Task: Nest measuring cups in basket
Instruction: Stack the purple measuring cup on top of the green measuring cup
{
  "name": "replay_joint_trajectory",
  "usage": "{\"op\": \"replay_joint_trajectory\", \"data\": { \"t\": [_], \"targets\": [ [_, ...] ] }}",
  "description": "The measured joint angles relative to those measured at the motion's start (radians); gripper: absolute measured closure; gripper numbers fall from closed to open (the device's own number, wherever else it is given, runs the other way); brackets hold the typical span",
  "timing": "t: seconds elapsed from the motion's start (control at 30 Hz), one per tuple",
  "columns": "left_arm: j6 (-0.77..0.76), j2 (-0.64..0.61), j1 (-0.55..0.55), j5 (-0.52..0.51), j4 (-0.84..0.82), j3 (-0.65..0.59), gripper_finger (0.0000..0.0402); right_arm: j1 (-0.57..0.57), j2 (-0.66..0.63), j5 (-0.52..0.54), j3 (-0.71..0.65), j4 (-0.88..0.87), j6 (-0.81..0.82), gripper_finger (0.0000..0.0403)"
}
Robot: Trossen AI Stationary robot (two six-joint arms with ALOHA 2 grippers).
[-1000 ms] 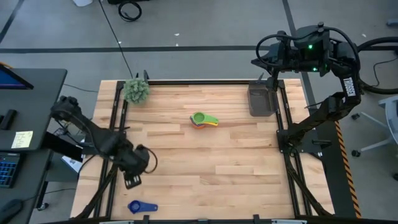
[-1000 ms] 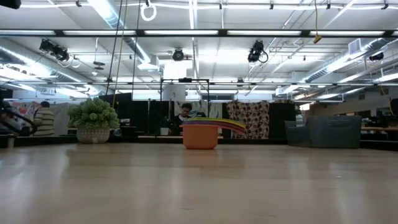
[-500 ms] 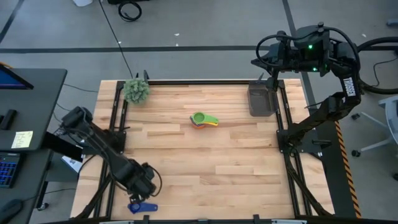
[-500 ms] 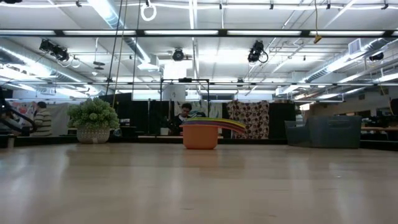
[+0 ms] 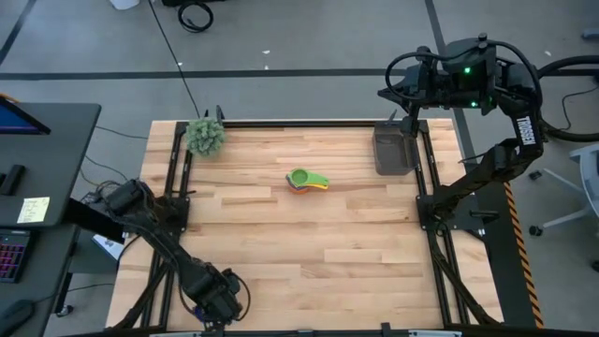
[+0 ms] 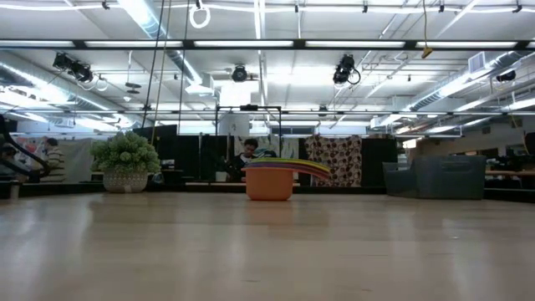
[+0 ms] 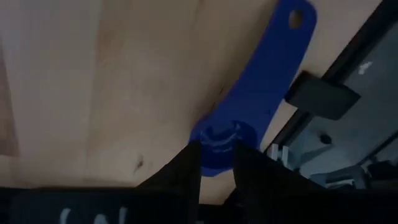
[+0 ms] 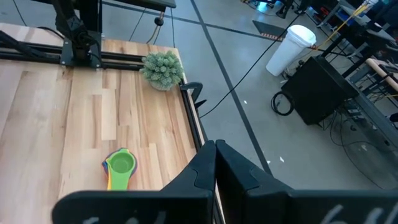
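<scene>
A dark blue measuring cup (image 7: 249, 106) lies flat at the table's near left edge, its bowl (image 7: 219, 138) next to the fingertips and its handle pointing away. My left gripper (image 5: 217, 304) (image 7: 216, 155) hangs over it, open, and hides it in the high view. Several nested cups (image 5: 307, 180) (image 6: 269, 180) (image 8: 119, 168), green on top, sit mid-table. The dark grey basket (image 5: 393, 152) (image 6: 435, 177) rests at the far right. My right gripper (image 5: 398, 98) (image 8: 216, 149) waits shut, raised beyond the basket. My left gripper comes at the dark blue cup from above with both fingertips over the bowl (image 7: 214, 146). The cup lies flat on the table. Whether the fingers touch it I cannot tell.
A fuzzy green plant ball (image 5: 204, 137) (image 6: 125, 155) (image 8: 163, 67) stands at the far left corner. Black frame rails (image 5: 174, 187) run along the table's left and right sides. A person shows in the room behind the table in the low view.
My left gripper has travelled from the table's left side toward the near edge and come down over the dark blue cup, which it now covers in the high view. The cups, the basket and my right arm have kept still.
</scene>
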Motion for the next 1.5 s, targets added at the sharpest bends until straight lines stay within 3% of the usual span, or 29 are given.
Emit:
{"op": "replay_joint_trajectory", "data": {
  "t": [0.47,0.73,1.07,1.5],
  "targets": [
    [0.007,0.075,-0.014,0.041,-0.004,0.0,0.0308,0.0,0.0,0.0,0.0,0.001,0.0,0.0387],
    [0.106,0.075,-0.047,0.042,-0.004,0.0,0.0308,0.0,0.0,0.0,0.0,0.001,0.0,0.0387],
    [0.108,0.077,-0.06,0.04,0.018,0.0,0.0308,0.0,0.0,0.0,0.0,0.001,0.0,0.0387],
    [0.101,0.168,-0.051,0.087,0.081,0.002,0.0308,0.0,0.0,0.0,0.0,0.001,-0.001,0.0387]
  ]
}}
